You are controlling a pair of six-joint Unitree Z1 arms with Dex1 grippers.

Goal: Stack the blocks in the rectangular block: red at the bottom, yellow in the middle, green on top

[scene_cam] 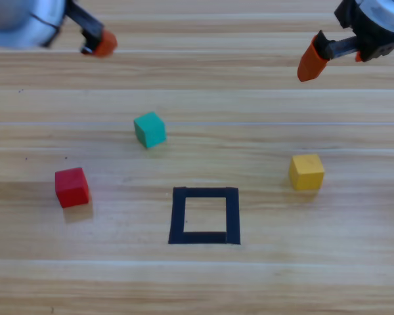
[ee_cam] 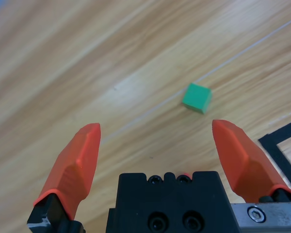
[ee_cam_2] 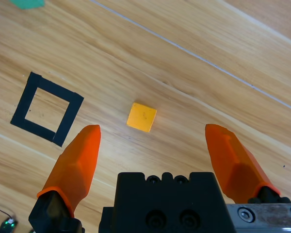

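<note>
three cubes lie loose on the wooden table point(scene_cam: 354, 275), none stacked, none inside the tape square point(scene_cam: 204, 216), which sits near-centre with its opening bare. red cube point(scene_cam: 72, 187) rests at the near left, well apart from the square; green cube point(scene_cam: 150, 129) lies farther back, left of centre; yellow cube point(scene_cam: 306, 172) sits to the right of the square, near it but not touching.

left gripper point(ee_cam: 155, 145) hangs at the far left corner, fingers spread wide and holding nothing — its wrist view takes in the green cube, not the red. right gripper point(ee_cam_2: 153, 145) hangs at the far right, fingers likewise apart and empty, with the yellow cube lying between the line of its jaws.

judgement: no step is done. red must go in first, so the left arm, the closer one, would serve; the spread fingers suit a descent over a cube.
</note>
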